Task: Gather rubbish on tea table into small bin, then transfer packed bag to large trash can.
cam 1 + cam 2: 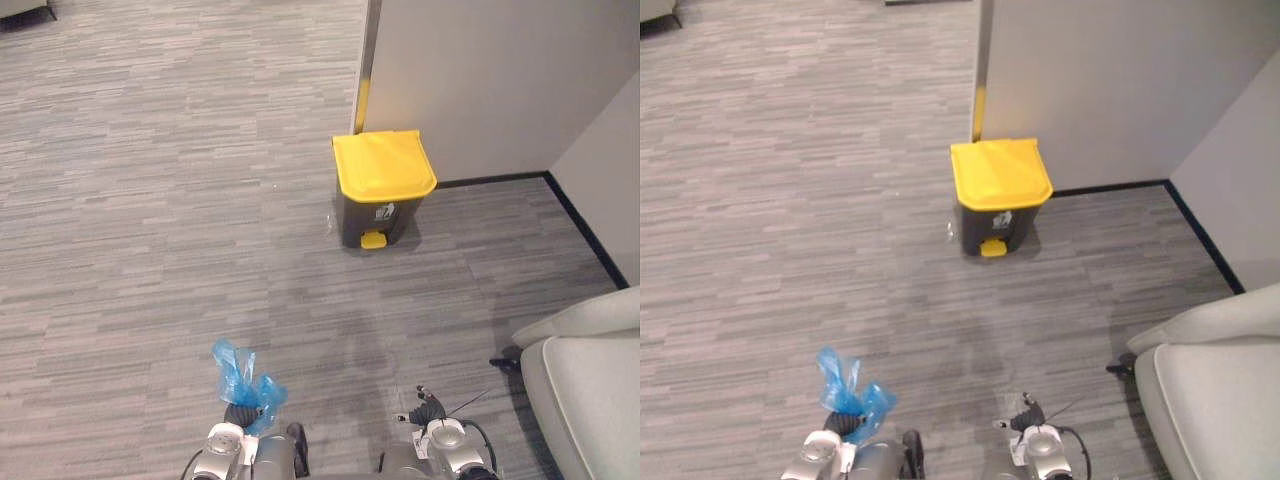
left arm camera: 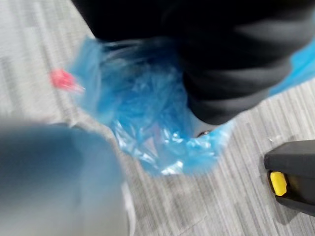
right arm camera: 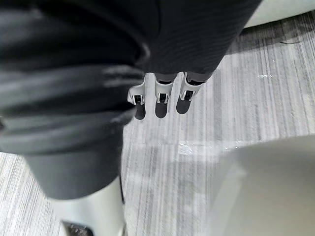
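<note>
The crinkled blue bag [image 1: 243, 378] bunches round the left hand [image 1: 240, 415], off the floor; the hand grips it. The right hand [image 3: 162, 91] hangs slack and empty. Grey striped carpet [image 1: 150, 200] lies bare up to a yellow-lidded bin [image 1: 385, 185] against a plain wall [image 1: 480, 80]. A pale padded chair [image 1: 590, 380] stands at the right.

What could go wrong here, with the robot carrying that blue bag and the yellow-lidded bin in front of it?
1. The yellow lid of the large trash can is shut. Unless the pedal gets pressed, the bag may land on the lid or the floor.
2. The blue bag at the left hand looks thin and loose, so it might slip or spill.
3. The pale sofa is near the idle right hand, which could brush it.
</note>
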### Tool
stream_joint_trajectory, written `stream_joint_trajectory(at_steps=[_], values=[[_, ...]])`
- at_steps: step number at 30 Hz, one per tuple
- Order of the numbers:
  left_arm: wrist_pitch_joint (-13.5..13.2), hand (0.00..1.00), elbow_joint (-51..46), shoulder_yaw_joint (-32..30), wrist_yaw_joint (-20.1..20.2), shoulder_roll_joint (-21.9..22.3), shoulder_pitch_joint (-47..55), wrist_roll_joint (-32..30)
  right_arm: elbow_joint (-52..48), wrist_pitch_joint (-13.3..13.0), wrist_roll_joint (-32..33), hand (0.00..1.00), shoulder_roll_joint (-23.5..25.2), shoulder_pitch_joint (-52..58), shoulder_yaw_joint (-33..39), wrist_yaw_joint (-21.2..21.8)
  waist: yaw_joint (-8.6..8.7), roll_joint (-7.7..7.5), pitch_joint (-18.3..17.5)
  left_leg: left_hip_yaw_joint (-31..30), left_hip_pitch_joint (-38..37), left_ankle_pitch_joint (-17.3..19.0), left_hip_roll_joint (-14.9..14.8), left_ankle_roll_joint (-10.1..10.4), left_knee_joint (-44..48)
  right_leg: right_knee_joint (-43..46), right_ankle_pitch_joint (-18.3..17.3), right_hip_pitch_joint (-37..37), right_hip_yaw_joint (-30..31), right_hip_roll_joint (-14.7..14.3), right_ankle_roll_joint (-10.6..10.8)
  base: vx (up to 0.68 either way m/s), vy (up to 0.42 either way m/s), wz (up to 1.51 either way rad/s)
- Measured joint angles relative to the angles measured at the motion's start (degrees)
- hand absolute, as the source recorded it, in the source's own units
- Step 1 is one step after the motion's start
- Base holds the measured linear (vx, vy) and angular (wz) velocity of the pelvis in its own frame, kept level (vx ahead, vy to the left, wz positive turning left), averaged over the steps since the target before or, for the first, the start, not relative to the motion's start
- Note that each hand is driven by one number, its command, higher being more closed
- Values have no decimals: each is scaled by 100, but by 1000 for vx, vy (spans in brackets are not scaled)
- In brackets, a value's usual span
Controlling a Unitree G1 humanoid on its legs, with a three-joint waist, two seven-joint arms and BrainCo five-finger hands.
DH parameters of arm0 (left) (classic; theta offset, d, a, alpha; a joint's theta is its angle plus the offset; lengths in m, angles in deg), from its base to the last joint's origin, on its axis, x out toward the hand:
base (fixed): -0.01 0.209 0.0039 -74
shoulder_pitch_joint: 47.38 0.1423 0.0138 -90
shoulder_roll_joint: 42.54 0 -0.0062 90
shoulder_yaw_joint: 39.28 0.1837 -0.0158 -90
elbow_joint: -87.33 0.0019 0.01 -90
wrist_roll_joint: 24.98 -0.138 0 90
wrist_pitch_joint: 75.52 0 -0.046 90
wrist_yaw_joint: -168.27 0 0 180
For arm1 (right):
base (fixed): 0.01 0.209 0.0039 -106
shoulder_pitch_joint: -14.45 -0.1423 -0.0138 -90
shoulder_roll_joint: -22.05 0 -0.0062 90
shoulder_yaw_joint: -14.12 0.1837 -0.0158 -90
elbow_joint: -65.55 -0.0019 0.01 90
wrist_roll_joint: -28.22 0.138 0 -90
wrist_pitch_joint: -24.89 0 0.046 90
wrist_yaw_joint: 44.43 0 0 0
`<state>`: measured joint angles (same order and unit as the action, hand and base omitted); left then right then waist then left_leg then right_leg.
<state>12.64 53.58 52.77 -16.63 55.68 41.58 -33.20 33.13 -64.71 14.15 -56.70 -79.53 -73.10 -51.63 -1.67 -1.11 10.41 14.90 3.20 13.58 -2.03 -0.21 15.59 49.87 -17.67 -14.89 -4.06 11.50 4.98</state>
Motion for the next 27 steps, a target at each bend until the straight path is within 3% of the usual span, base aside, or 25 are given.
stream_joint_trajectory(at_steps=[3,4,5,6,7,10,12,14,16,18,20,21,22,24,27], values=[[2,100,12,-69,-35,-61,-1,51,-31,-19,1,0,-21,-117,-139,2,116,106,71,12,-453,5,-203,21,-338,-844,-79,-475,-575,-365,-267,397,-112,-1],[1,100,15,-90,-54,-69,-1,56,-32,-16,-3,0,-22,-165,-155,1,154,116,84,16,-588,11,-259,33,-444,-1583,167,-621,-769,-475,-339,381,-153,10],[0,100,15,-88,-57,-116,13,57,-35,-14,-10,0,-26,-136,-194,-2,178,56,69,3,-737,66,-213,200,-530,-2541,731,-570,-846,-532,-302,415,-145,22],[-2,100,52,-84,-56,-115,7,55,-30,-17,6,0,-52,-78,-201,8,202,37,97,-95,-858,147,-166,348,-554,-2862,1383,-480,-844,-566,-721,414,-133,3],[-6,100,123,-83,-36,0,3,54,-25,-3,-55,0,-171,-144,-187,-7,158,227,72,-255,-931,186,-366,407,-640,-2851,1352,-388,-870,-774,-706,469,-167,-17],[-19,100,178,-88,-9,19,-84,44,-9,-5,-123,0,-237,-158,-61,-5,218,252,58,-551,-983,9,-499,642,-556,-2701,938,-298,-1013,-867,-815,346,-153,6],[-27,100,173,-126,8,92,-142,44,21,13,-124,0,-248,11,-40,-1,231,258,62,-659,-806,-19,-649,697,219,-2968,865,122,-1156,-925,-843,315,-124,38],[-27,100,146,-341,14,286,-89,45,-13,14,-118,0,-198,149,-28,-5,162,259,61,-598,-187,-88,-951,947,2071,-3506,855,831,-1201,-992,-874,290,-21,12],[-28,100,7,-351,17,387,6,51,-64,10,-103,0,-180,170,-17,-7,124,267,52,-396,311,230,-1124,714,2829,-3783,812,1256,-1186,-1006,-916,250,54,-5],[-29,100,-51,-391,20,439,8,55,-68,9,-95,0,-165,142,51,-10,67,260,47,-268,748,319,-1133,568,2595,-3907,787,1431,-1100,-953,-817,233,121,-21],[-23,100,-49,-392,21,445,2,51,-73,7,-87,0,-99,102,151,-20,15,265,48,-278,1009,202,-990,472,1582,-3878,702,1501,-1028,-825,-639,228,217,-16],[-23,100,-49,-390,20,473,3,50,-73,7,-79,0,-115,116,157,-33,-3,314,25,-353,1056,-213,-890,502,626,-3772,581,1508,-970,-764,-466,262,250,-21],[-21,100,-28,-390,19,473,0,50,-32,20,-74,0,-153,158,152,-46,-82,310,36,-386,960,-857,-770,535,319,-3644,459,1509,-809,-718,-289,282,230,-15],[-23,100,-6,-364,14,390,-5,50,-29,26,-58,0,-20,242,145,-33,-94,122,-36,-292,755,-915,-412,450,-17,-3962,497,1622,-605,-465,-115,243,176,11],[-22,100,37,-324,16,335,-14,50,-17,27,-62,0,-28,169,153,-17,-103,75,-45,-136,663,-684,-184,225,62,-4054,502,1754,-482,-234,45,273,160,-7]])
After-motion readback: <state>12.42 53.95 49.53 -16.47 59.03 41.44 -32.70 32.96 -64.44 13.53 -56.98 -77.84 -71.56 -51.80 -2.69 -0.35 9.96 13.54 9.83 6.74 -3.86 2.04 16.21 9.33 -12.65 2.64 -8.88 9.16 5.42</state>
